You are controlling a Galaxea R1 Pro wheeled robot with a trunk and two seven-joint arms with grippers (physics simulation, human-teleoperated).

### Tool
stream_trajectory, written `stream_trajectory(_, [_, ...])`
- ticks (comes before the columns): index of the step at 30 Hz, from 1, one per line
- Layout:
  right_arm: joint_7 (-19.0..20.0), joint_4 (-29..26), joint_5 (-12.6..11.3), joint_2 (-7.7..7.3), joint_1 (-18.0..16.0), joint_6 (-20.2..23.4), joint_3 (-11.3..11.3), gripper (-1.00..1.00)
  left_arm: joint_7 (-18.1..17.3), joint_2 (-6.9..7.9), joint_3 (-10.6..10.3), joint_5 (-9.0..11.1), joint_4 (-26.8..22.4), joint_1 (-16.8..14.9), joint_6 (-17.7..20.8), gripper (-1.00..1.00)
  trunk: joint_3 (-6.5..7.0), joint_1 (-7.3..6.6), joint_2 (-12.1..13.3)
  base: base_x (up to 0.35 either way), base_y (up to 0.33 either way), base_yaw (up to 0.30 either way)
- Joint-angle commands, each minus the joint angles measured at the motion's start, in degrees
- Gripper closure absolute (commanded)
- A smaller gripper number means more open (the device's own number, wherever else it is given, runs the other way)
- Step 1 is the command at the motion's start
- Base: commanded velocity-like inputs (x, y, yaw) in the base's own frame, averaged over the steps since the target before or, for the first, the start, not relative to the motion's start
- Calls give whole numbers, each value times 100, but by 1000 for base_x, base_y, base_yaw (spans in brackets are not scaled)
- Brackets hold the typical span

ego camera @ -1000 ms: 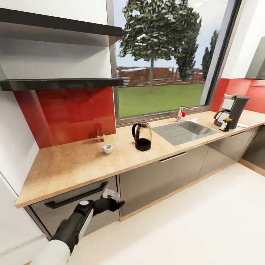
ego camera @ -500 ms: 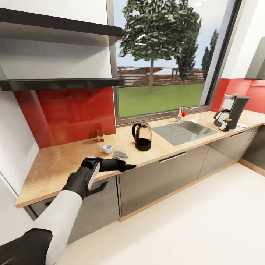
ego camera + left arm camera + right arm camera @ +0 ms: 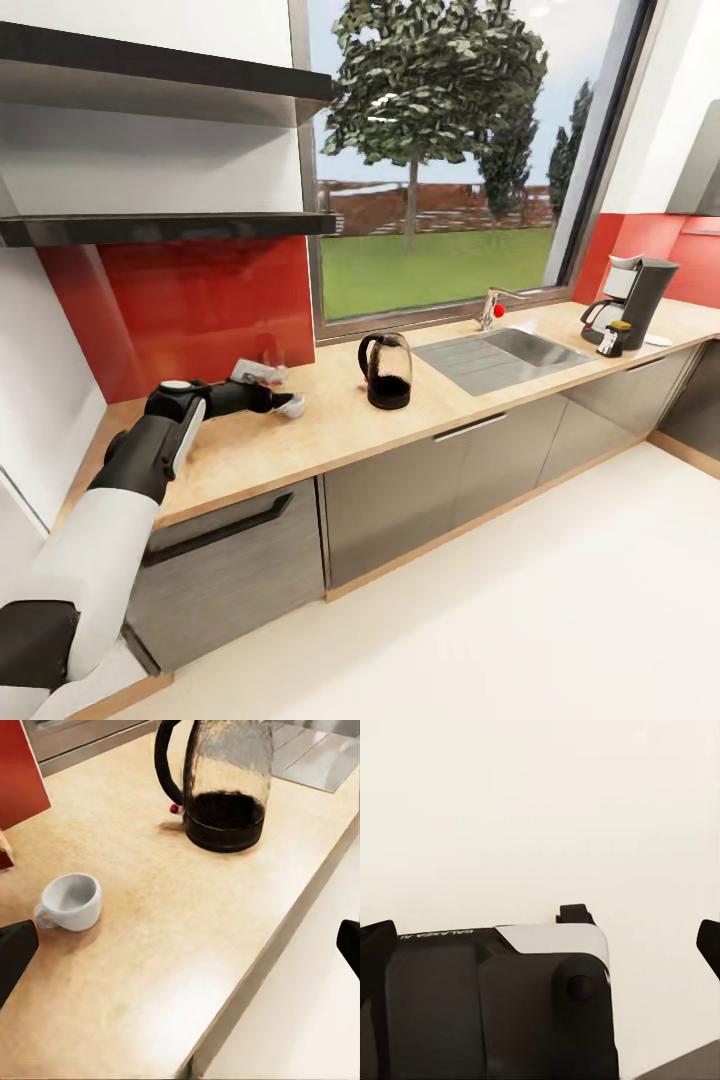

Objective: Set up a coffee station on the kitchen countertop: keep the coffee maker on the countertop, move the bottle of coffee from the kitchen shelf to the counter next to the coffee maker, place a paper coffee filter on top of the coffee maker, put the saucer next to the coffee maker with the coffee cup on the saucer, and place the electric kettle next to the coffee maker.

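Note:
My left gripper (image 3: 273,393) reaches over the kitchen countertop (image 3: 230,445) and stands open in the air, short of the small white coffee cup (image 3: 296,404). In the left wrist view the coffee cup (image 3: 71,901) sits upright beyond one black fingertip (image 3: 15,952), untouched. The glass electric kettle (image 3: 386,370) with dark liquid stands a little further along. Far right, the tall dark coffee maker (image 3: 645,298) stands with the yellow-lidded bottle of coffee (image 3: 612,340) against it. A flat white shape (image 3: 658,341) beside it is too small to name. My right gripper (image 3: 542,941) is open over pale floor.
A steel sink (image 3: 505,357) and tap (image 3: 492,305) lie between the kettle and the coffee maker. A small reddish item (image 3: 6,859) stands by the red backsplash (image 3: 190,310) behind the cup. The lower kitchen shelf (image 3: 160,228) hangs above.
My left arm rose from below the counter's front edge, swung over the worktop and moved back and left toward the cup. Everything on the worktop stayed put.

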Motion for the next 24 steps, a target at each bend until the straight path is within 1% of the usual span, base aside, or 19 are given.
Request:
stream_trajectory(1, [-32,-8,-57,12,-2,55,47,-100,-34,82,-4,-52,-15,6,4,-100,-13,4,-13,0,0,0])
stream_trajectory(3, [-31,-8,-64,44,-2,114,47,-100,-40,127,5,-48,-25,12,-1,-100,-13,4,-13,0,0,0])
stream_trajectory(5, [-31,-6,-67,48,0,114,45,-100,-41,134,8,-41,-27,13,-2,-100,-13,4,-13,10,0,0])
stream_trajectory(9, [-17,-11,-77,54,91,87,43,-100,-12,105,-1,-28,-29,13,-10,-100,-13,4,-13,154,88,0])
stream_trajectory(13, [-12,-12,-79,65,122,84,42,-100,3,56,-17,-12,-6,42,-10,-100,-13,4,-13,248,185,-41])
stream_trajectory(22, [-13,-13,-80,62,130,84,42,-100,9,47,-6,-15,32,49,-11,-100,-13,4,-13,314,114,-238])
stream_trajectory(24, [-13,-13,-80,61,130,84,42,-100,14,42,-11,-9,54,49,-116,-100,-13,4,-13,333,71,-227])
